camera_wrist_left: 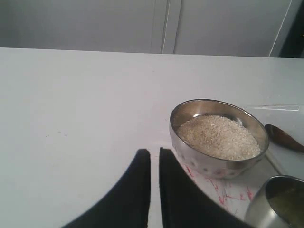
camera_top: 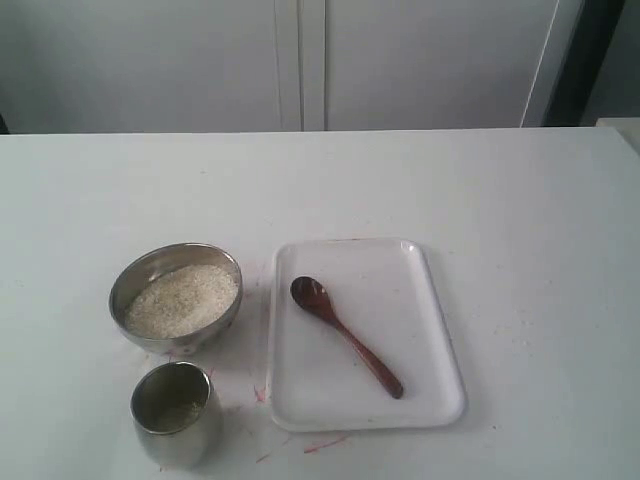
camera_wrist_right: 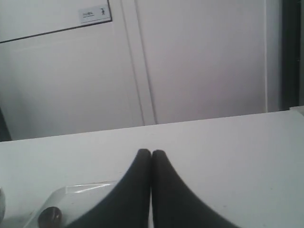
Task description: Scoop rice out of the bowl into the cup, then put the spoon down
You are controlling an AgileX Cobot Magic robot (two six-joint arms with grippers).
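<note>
The steel bowl (camera_top: 180, 343) stands left of centre, holding a mound of white rice (camera_top: 182, 298). The steel cup (camera_top: 175, 440) stands upright just in front of it, and its inside looks dim and pale. The brown wooden spoon (camera_top: 345, 335) lies on a clear tray (camera_top: 420, 400), scoop towards the back. No gripper shows in the exterior view. In the left wrist view my left gripper (camera_wrist_left: 154, 152) is open and empty, hovering beside the bowl (camera_wrist_left: 209, 164), the rice (camera_wrist_left: 218, 137) and the cup (camera_wrist_left: 259, 213). My right gripper (camera_wrist_right: 151, 152) is shut and empty, near the tray's corner (camera_wrist_right: 80, 189).
The white table (camera_top: 520, 200) stretches wide around the objects. Red scribble marks (camera_top: 320, 443) lie on it near the tray's front edge and by the bowl. White cabinet doors (camera_top: 300, 60) stand behind the table's far edge.
</note>
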